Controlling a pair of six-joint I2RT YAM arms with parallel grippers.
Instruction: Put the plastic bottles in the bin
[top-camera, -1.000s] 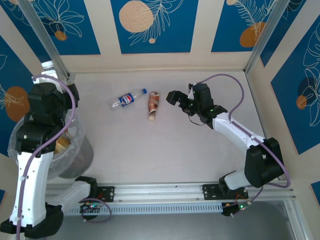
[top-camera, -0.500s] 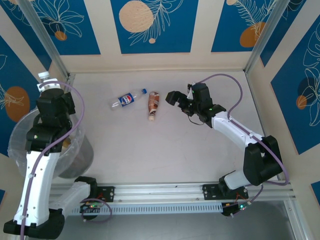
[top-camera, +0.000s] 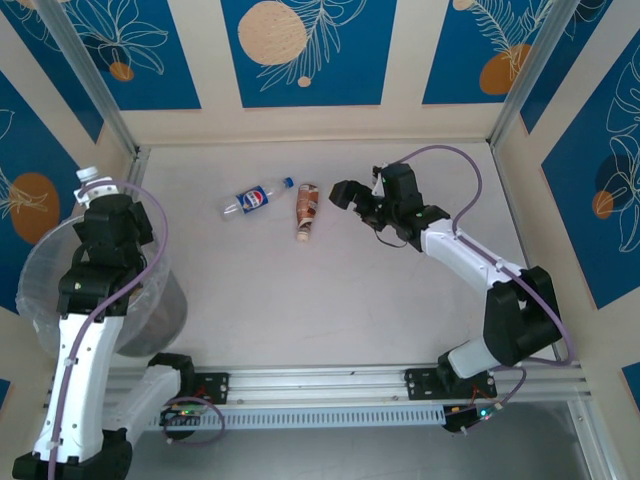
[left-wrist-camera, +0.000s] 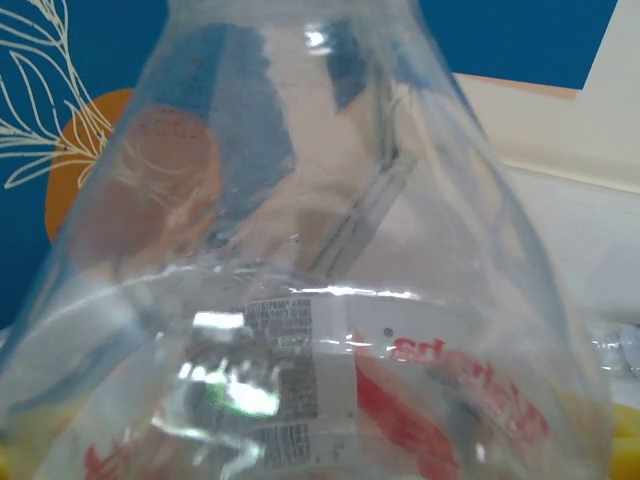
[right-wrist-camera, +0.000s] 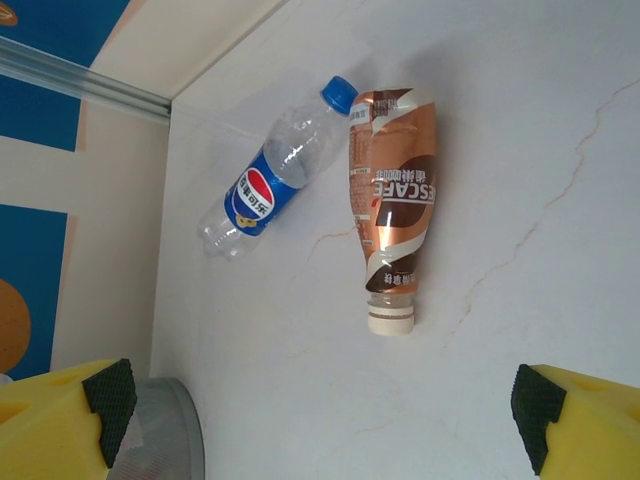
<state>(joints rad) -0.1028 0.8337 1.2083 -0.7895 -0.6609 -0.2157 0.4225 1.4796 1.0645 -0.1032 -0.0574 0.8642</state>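
Note:
My left gripper (top-camera: 112, 222) hangs over the bin (top-camera: 42, 262), a round bucket lined with a clear bag, at the left edge. It is opening around a clear plastic bottle (left-wrist-camera: 330, 300) with a red and white label; the bottle's white cap (top-camera: 88, 175) sticks out beyond the gripper. Two more plastic bottles lie on the table: a blue-labelled one with a blue cap (top-camera: 257, 197) (right-wrist-camera: 270, 185) and a brown-labelled one with a white cap (top-camera: 306, 210) (right-wrist-camera: 392, 210). My right gripper (top-camera: 345, 195) (right-wrist-camera: 320, 400) stands open just right of the brown bottle, nothing between its fingers.
Walls with blue and orange panels close the table on three sides, with metal posts at the back corners. The bin's grey rim (right-wrist-camera: 165, 430) shows at the lower left of the right wrist view. Bare tabletop (top-camera: 330, 300) lies between the bottles and the arm bases.
My left arm has swung toward the near side over the bin, carrying the clear bottle with it. My right gripper has shifted only slightly.

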